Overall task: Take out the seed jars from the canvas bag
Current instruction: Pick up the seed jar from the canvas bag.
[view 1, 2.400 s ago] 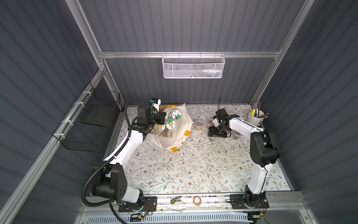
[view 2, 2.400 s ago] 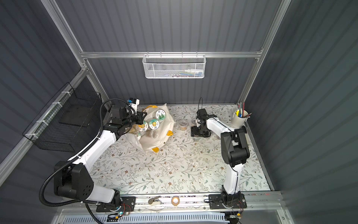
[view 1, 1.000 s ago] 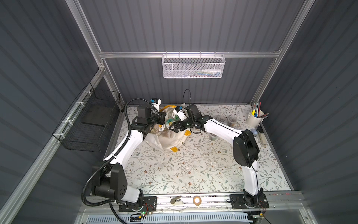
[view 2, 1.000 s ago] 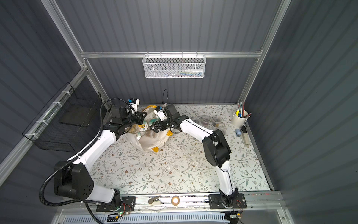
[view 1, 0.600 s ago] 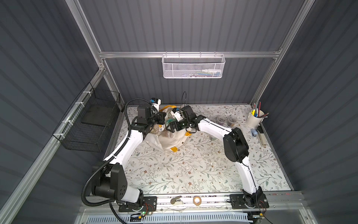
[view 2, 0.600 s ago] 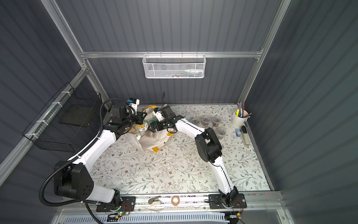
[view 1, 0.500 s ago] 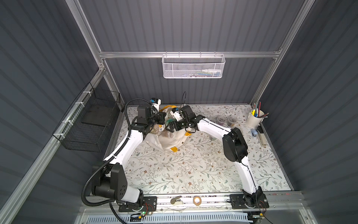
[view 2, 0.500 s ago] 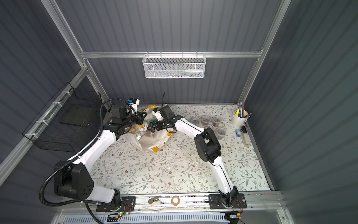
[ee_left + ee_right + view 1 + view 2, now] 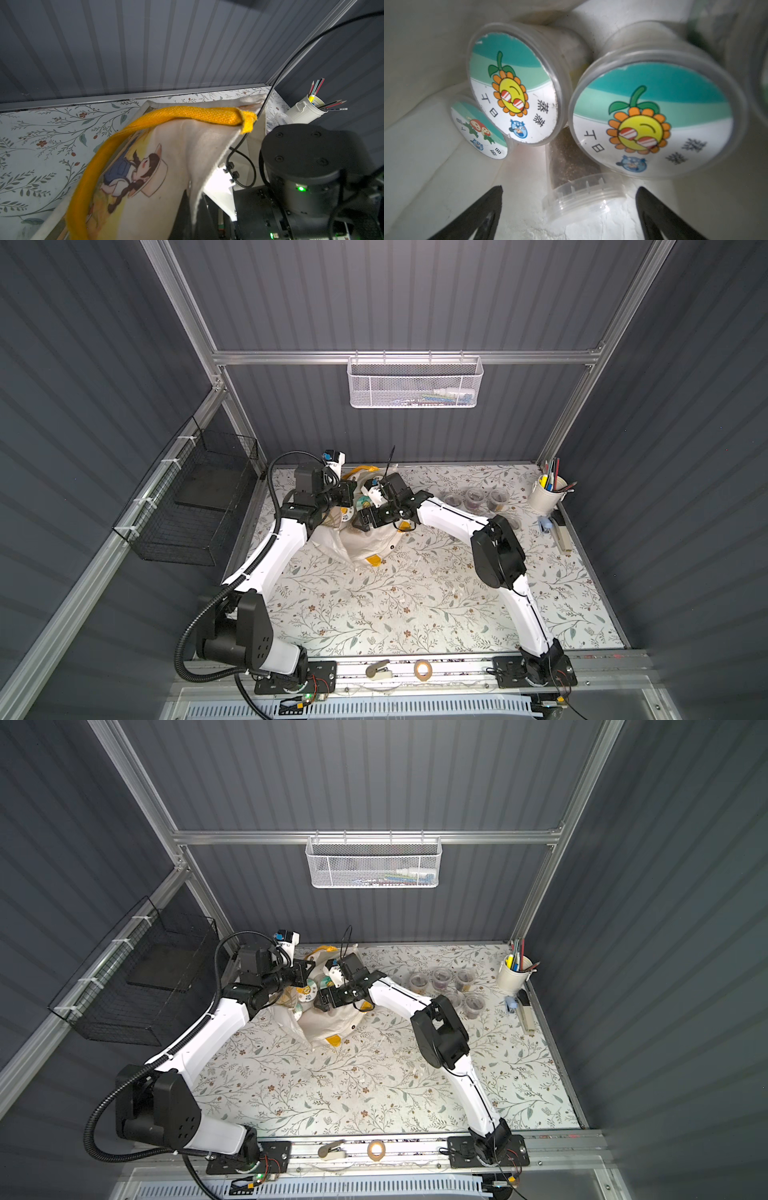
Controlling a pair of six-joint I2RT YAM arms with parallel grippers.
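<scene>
The off-white canvas bag [image 9: 365,543] [image 9: 328,1025] lies slumped at the back left of the table, mouth turned up and toward the front right. My left gripper [image 9: 347,494] [image 9: 193,218] is shut on the bag's rim beside the yellow handle [image 9: 187,115], holding the mouth up. My right gripper [image 9: 361,522] [image 9: 569,188] is inside the mouth and open. A small clear-lidded seed jar [image 9: 575,166] of brown seeds lies on its side between its fingers [image 9: 483,212], untouched. Three pictured-lid seed jars [image 9: 512,87] [image 9: 652,120] [image 9: 477,131] lie behind it. Several small jars [image 9: 473,497] [image 9: 440,979] stand on the table at the back right.
A white pen cup [image 9: 547,492] and a stapler [image 9: 561,531] are at the far right edge. A white mesh basket [image 9: 415,383] hangs on the back wall and a black wire basket [image 9: 199,506] on the left wall. A tape roll [image 9: 422,668] sits on the front rail.
My right arm has swung left from the jars at the back right into the bag's mouth, and its jaws have spread wide. The left arm has kept still, holding the rim.
</scene>
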